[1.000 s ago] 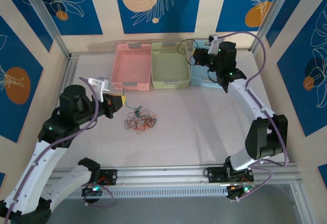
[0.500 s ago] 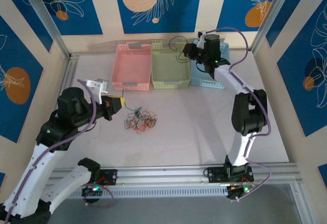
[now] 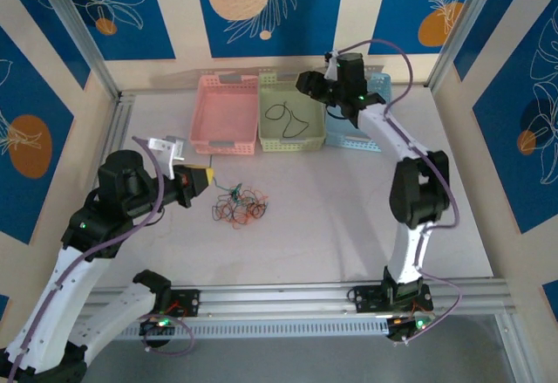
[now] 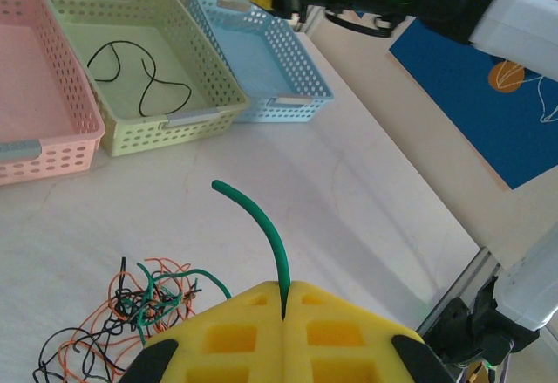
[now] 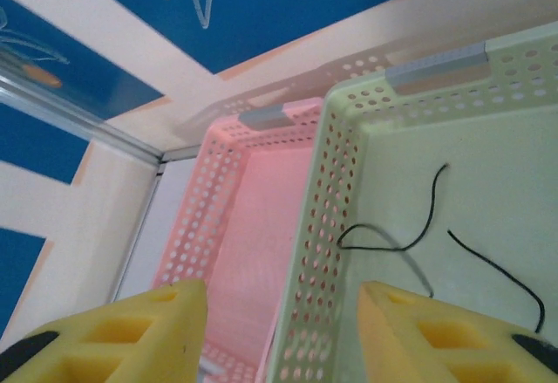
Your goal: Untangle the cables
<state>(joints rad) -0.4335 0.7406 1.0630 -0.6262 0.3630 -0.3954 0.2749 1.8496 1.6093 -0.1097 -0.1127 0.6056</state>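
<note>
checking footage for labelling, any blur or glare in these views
Top external: even light, no glare, cable tangle sharp. Left wrist: green cable crisp. Right wrist: near fingers soft, black cable in the green basket partly smeared.

Three baskets (image 3: 225, 112), one cable tangle (image 3: 238, 204)

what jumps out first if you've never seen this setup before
A small tangle of cables in orange, black and green sits mid-table, just ahead of the left gripper, which is shut on a green cable curving out of its tip. At the back, the right gripper hangs open over the green basket, where one black cable lies alone.
</note>
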